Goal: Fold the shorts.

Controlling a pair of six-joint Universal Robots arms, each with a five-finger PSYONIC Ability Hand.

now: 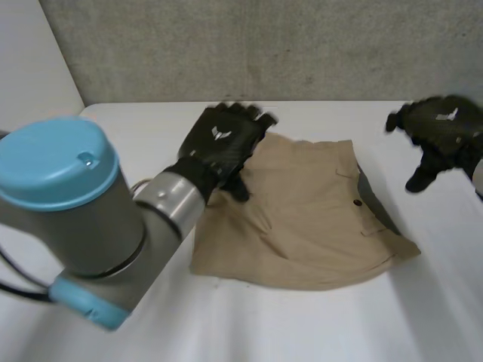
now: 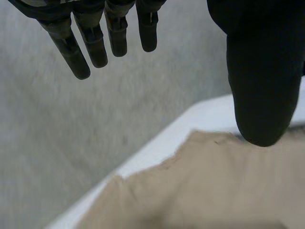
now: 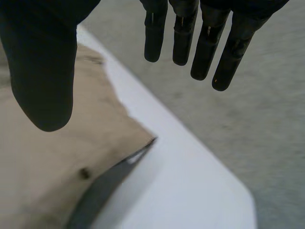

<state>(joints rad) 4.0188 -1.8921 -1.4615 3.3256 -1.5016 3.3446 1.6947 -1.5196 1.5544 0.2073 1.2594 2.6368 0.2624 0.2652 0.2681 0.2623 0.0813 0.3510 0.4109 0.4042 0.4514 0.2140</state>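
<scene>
The tan shorts (image 1: 309, 215) lie folded on the white table (image 1: 241, 324), a dark button on the right side. My left hand (image 1: 223, 139) hovers above their far left corner with fingers straight and open, holding nothing; in the left wrist view its fingers (image 2: 95, 43) and thumb (image 2: 259, 81) spread above the shorts' (image 2: 209, 186) far edge. My right hand (image 1: 441, 136) is raised off the cloth, to the right of the shorts, open and empty. In the right wrist view its fingers (image 3: 205, 43) show against the grey wall beyond the table's far edge.
A grey wall stands beyond the table's far edge. My left arm's grey joint with its blue cap (image 1: 68, 204) stands over the table's near left part. Bare table lies in front of the shorts.
</scene>
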